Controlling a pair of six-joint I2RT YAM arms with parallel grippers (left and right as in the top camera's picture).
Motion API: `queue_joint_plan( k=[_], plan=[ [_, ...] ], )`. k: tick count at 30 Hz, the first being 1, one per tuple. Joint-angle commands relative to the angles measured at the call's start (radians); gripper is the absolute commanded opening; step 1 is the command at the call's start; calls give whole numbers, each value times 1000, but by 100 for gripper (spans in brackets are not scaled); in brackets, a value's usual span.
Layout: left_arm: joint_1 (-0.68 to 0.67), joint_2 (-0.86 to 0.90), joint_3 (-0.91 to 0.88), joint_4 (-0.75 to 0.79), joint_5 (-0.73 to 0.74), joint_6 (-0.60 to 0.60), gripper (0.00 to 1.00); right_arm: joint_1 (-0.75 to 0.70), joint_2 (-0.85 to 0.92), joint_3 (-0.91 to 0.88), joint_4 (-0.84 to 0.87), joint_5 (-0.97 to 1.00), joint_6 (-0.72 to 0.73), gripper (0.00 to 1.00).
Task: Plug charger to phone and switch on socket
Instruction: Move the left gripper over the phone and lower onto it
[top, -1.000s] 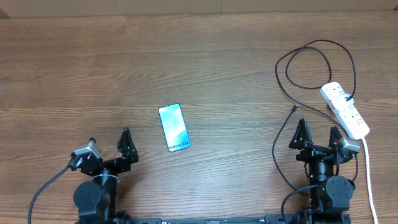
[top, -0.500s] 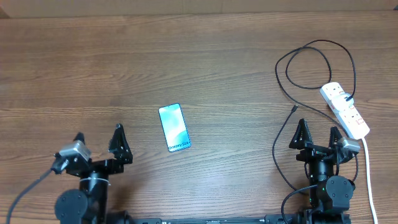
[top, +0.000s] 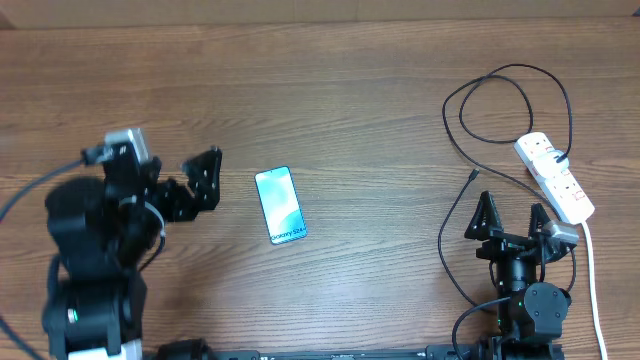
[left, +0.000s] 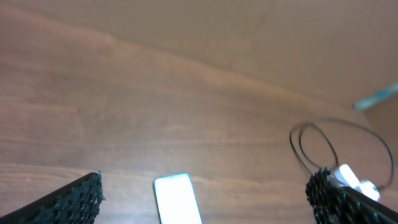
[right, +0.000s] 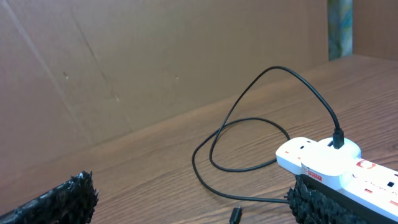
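Because the phone (top: 280, 205) lies flat and screen-up a little toward 7 o'clock from the middle of the table (top: 330, 90), with nothing touching it, it has to be steadied or brought closer before anything can be pushed into its edge. Its lettered end points to about 5 o'clock. The charging port cannot be made out.

At 3 o'clock from it, and well apart, the charger (top: 505, 70) ends in a loose connector tip (top: 473, 177) lying on the wood. From there the cable loops out to 12 o'clock and comes back to its plug (top: 562, 158), which sits in the socket (top: 555, 177). With the plug already seated, what is left is the phone end and the switch. The socket lies slantwise from 11 to 5 o'clock near the table's 3 o'clock edge, and its white cord (top: 592, 270) runs off toward 6 o'clock.

The left gripper (top: 203, 178) hangs just at 9 o'clock of the phone, jaws wide and empty. Its wrist view frames the phone between the fingers, which suggests this arm is meant to handle the phone.

The right gripper (top: 512, 208), equally wide and empty, waits at 5 o'clock of the tip and 8 o'clock of the socket, close to both things it would serve.
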Motion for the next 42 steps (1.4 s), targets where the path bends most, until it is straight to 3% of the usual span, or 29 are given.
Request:
queue_joint_plan(
  k=[1,11,14,25,33,42],
  plan=[
    [-71,109,125,-63,27,22,100,2,-12,-10,4,-6,-15,100],
    [-502,310,192,-129,-433,21,100,2,-12,-10,4,-6,-15,100],
    [-567,364,192,-163,-496,21,100,2,-12,-10,4,-6,-15,100],
    [-585,597,192,-156,-422,6,100,2,-12,-10,4,-6,-15,100],
    [-583,765,192,-232,-459,-386,100,2,-12,-10,4,-6,-15,100],
    [-576,937,192,-245,-426,-413,100,2,-12,-10,4,-6,-15,100]
  ],
)
